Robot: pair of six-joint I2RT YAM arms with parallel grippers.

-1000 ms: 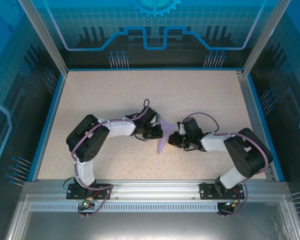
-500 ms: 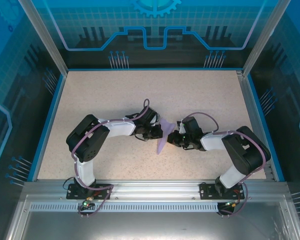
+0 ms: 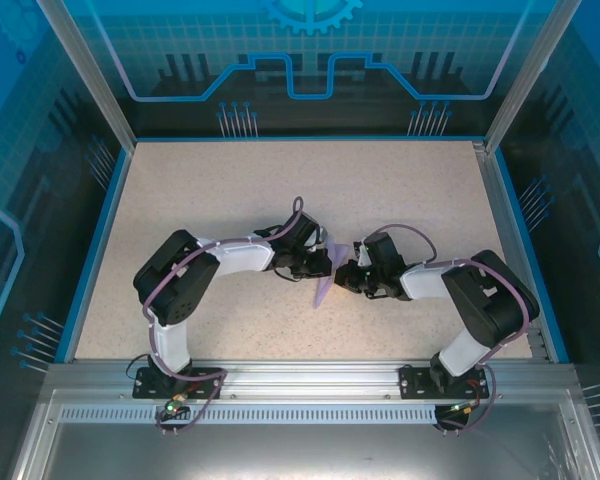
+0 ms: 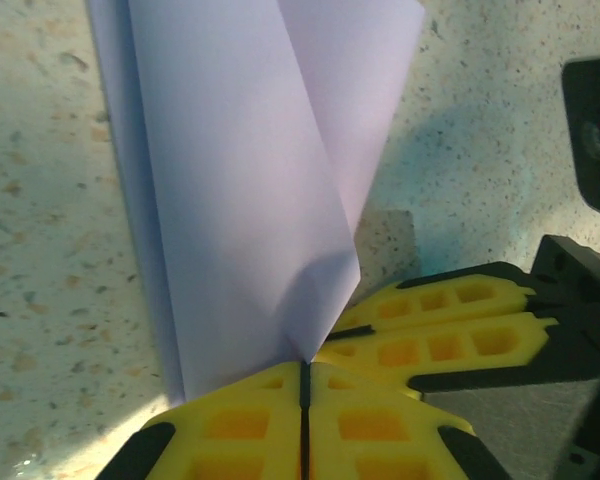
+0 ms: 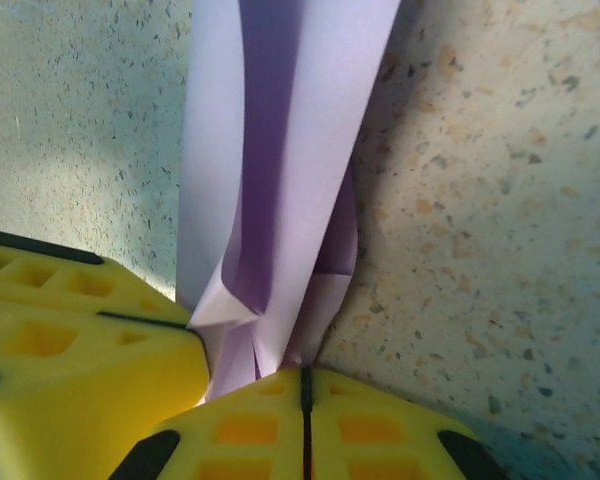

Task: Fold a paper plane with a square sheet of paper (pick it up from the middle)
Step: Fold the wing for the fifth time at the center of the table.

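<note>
The paper plane (image 3: 324,289) is a slim folded strip of lavender paper standing on edge on the table between my two arms. In the left wrist view its folded layers (image 4: 240,180) run away from my left gripper (image 4: 303,368), whose yellow fingers are shut on the paper's near corner. My right gripper (image 5: 303,375) is also shut on the plane (image 5: 280,170), pinching its crumpled near end from the other side. The two grippers (image 3: 328,268) (image 3: 343,277) nearly touch, and the right gripper's fingers (image 4: 450,330) show beside the left one's.
The speckled beige table (image 3: 230,190) has a blue rim (image 3: 300,138) and a metal rail (image 3: 300,375) along the near edge. Open surface lies all around the arms.
The left gripper has shifted slightly toward the right gripper. The paper's spread upper part has drawn in, so the plane looks narrower from above.
</note>
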